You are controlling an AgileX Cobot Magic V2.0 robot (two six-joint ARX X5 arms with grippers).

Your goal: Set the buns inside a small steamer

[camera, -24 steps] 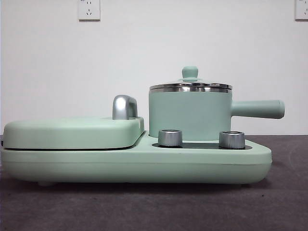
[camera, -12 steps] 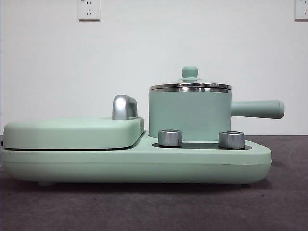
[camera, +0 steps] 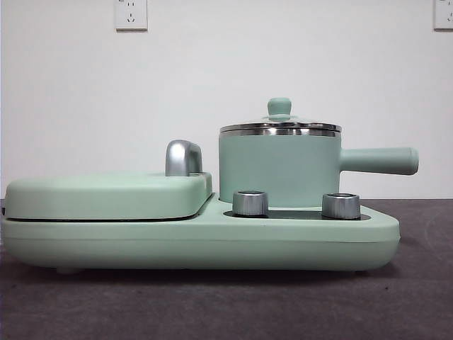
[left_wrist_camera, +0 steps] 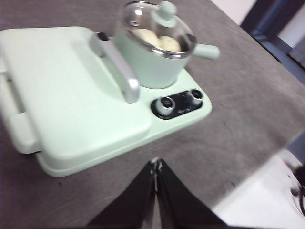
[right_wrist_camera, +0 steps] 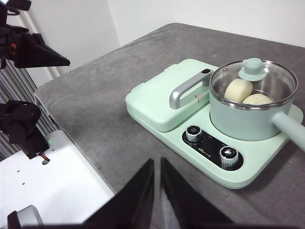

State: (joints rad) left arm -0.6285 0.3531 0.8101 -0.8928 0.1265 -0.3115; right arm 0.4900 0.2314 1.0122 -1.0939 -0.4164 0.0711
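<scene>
The small steamer (camera: 279, 168), a mint-green pot with a steel rim and a long side handle, stands on the right of the cooker base with its glass lid on. Through the lid the right wrist view shows two pale buns inside, one smooth cream bun (right_wrist_camera: 238, 89) and a whiter one (right_wrist_camera: 256, 99) beside it. The left wrist view shows the same steamer (left_wrist_camera: 151, 59) with the buns (left_wrist_camera: 167, 43) under the lid. My left gripper (left_wrist_camera: 156, 164) hangs shut and empty above the table, well back from the cooker. My right gripper (right_wrist_camera: 157, 164) is also shut and empty, away from the steamer (right_wrist_camera: 248, 117).
A flat mint-green hinged griddle (camera: 106, 195) with a steel handle (camera: 182, 157) fills the cooker's left half. Two steel knobs (camera: 250, 202) sit on the front below the pot. The grey table top (right_wrist_camera: 105, 109) ends at an edge beside a white surface (right_wrist_camera: 52, 186).
</scene>
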